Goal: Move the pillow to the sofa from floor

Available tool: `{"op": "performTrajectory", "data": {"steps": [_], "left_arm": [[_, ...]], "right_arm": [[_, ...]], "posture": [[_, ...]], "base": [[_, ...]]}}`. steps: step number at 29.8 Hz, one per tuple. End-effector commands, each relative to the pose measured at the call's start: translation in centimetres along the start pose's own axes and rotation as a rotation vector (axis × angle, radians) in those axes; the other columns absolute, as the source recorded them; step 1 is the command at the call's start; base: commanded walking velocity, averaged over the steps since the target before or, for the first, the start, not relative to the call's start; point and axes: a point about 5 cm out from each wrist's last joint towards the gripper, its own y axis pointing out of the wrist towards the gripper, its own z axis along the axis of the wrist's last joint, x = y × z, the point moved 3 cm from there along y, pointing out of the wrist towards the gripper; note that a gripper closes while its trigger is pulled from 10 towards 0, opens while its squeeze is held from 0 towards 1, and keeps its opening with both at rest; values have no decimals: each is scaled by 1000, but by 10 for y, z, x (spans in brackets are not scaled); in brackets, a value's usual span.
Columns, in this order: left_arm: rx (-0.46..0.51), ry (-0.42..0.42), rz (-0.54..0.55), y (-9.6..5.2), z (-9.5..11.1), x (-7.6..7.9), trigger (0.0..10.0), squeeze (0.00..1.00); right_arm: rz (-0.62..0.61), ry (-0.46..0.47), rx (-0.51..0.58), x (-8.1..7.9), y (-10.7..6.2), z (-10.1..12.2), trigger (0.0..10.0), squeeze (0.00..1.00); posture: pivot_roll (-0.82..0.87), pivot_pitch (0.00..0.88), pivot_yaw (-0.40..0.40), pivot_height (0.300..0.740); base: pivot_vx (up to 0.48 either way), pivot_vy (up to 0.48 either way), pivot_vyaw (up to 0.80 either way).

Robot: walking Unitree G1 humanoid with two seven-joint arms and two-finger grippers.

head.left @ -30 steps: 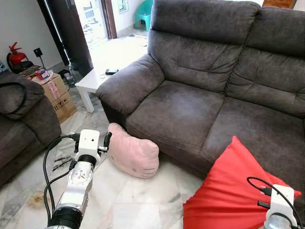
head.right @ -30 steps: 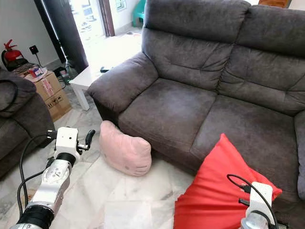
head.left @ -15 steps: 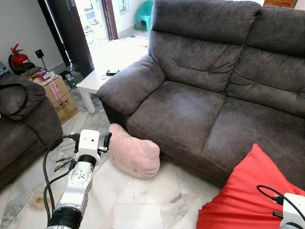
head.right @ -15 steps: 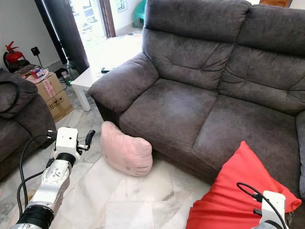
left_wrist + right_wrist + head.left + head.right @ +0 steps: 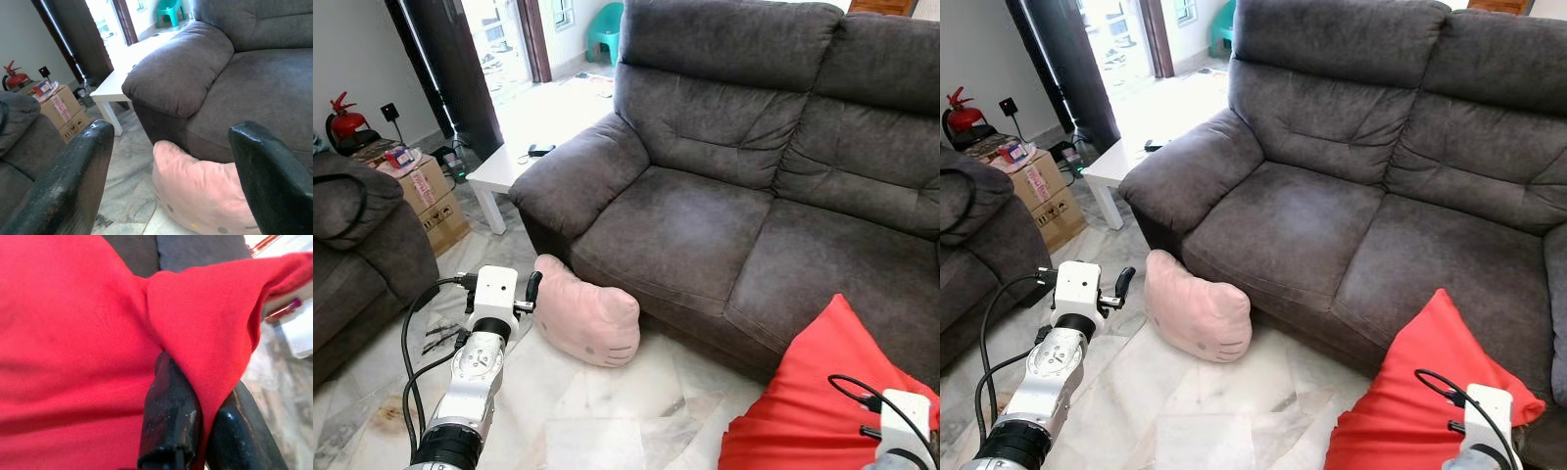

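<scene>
The red pillow [image 5: 813, 401] is in my right hand [image 5: 195, 428], whose two black fingers [image 5: 168, 416] are pinched together on a fold of its fabric, as the right wrist view shows clearly. It hangs at the near right, its peak standing against the front edge of the sofa's [image 5: 705, 225] right seat cushion and its bulk below seat level, so I judge it off the floor but not yet resting on the sofa. Compared with a second ago it has swung to the right and dropped lower in my view: its tip then reached well up over the seat, and now it sits nearer the cushion's front edge, little changed over the last half second. That tells me the carry has stalled short of the seat; I would need to lift and push it far enough forward to land on the cushion before letting go. My left hand [image 5: 530, 286] hovers with its fingers wide apart and empty, just beside the pink pillow [image 5: 587, 318], which lies on the floor [image 5: 607, 421] against the sofa's front under the left armrest, untouched. Further left are a white desk [image 5: 504, 171] and a cardboard box [image 5: 429, 191].
</scene>
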Motion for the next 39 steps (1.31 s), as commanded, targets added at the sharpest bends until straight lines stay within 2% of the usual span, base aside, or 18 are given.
{"op": "performTrajectory", "data": {"steps": [1,2,5,10,18,20,21,22,23,24,25,26,29,31,33,36,37,39], "left_arm": [[-10,21,5,1,-2,-3,10000,0],[-10,21,5,1,-2,-3,10000,0],[-12,20,7,0,-2,-3,10000,0],[-15,18,4,0,-3,-2,10000,0],[-16,19,0,2,-3,-2,10000,0],[-15,20,-3,2,-2,-1,10000,0],[-15,20,-3,2,-2,-1,10000,0],[-15,20,-3,2,-2,-1,10000,0],[-14,17,-4,2,-2,-1,10000,0],[-14,16,-4,2,-2,-1,10000,0],[-14,14,-5,2,-2,0,10000,0],[-14,14,-5,2,-2,0,10000,0],[-13,10,-9,2,-2,1,10000,0],[-13,8,-9,2,-2,1,10000,0],[-12,0,-12,2,-2,2,10000,0],[-11,-5,-16,1,-2,3,10000,0],[-13,-11,-29,1,-2,4,10000,0],[-21,-20,-53,1,-4,7,10000,0]], "right_arm": [[-137,37,28,25,12,14,10000,0],[-137,37,28,25,12,14,10000,0],[-204,30,13,47,17,6,10000,0],[-206,27,4,53,18,0,10000,0],[-150,49,-5,40,12,-6,10000,0],[-48,174,-23,16,6,-2,10000,0],[-48,174,-23,16,6,-2,10000,0],[-16,220,-27,10,4,0,10000,0],[155,341,-12,-18,-3,14,10000,0],[226,382,-2,-30,-6,21,10000,0],[326,416,30,-45,-13,33,10000,0],[326,416,30,-45,-13,33,10000,0],[521,479,95,-74,-28,58,10000,0],[556,497,112,-79,-32,64,10000,0],[658,586,173,-89,-40,86,10000,0],[732,629,225,-94,-45,101,10000,0],[849,659,281,-101,-55,117,10000,0],[971,657,327,-107,-65,125,10000,0]], "posture": [[75,0,1,740],[75,0,1,740],[65,0,1,740],[56,0,3,740],[54,0,8,740],[56,0,8,740],[56,0,8,740],[56,0,8,740],[57,0,4,740],[57,0,4,740],[59,0,2,740],[59,0,2,740],[61,0,-3,740],[61,0,-3,740],[62,0,-11,740],[61,0,-13,740],[57,0,-16,740],[53,0,-18,740]], "base": [[0,0,0],[0,0,0],[0,0,0],[0,0,0],[0,0,0],[0,0,0],[0,0,0],[0,0,0],[0,0,0],[0,0,0],[0,0,0],[0,0,0],[0,0,0],[0,0,0],[0,0,0],[0,0,0],[0,0,0],[0,0,0]]}}
